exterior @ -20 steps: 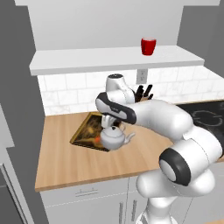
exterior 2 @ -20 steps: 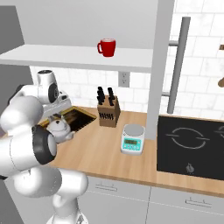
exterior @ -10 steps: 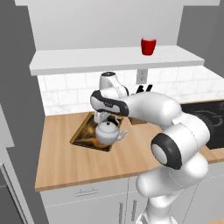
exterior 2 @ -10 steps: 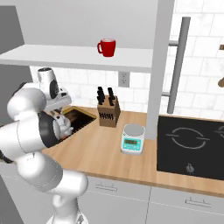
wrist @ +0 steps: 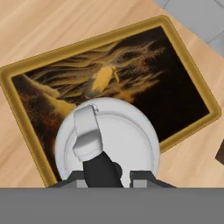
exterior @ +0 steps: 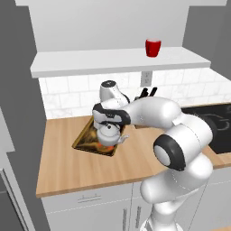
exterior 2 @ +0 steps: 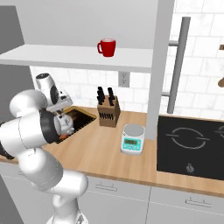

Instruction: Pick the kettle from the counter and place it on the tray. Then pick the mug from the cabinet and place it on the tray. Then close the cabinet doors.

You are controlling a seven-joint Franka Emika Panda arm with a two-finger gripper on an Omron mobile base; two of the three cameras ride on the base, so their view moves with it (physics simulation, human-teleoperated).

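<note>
Hanging from claw (wrist: 105,177), kettle (wrist: 107,142) over tray (wrist: 192,94), possibly touching.

Kettle (wrist: 109,140): smooth silver-white metal, soft sheen; handle dark, matt. Tray (wrist: 188,94): glossy dark inside with golden-orange pattern, thin golden rim. Counter (exterior: 90,169): light-brown wood, smooth, matt. Mug (exterior: 153,47): bright red, smooth. Cabinet shelf (exterior: 113,61): plain white, matt.
</note>
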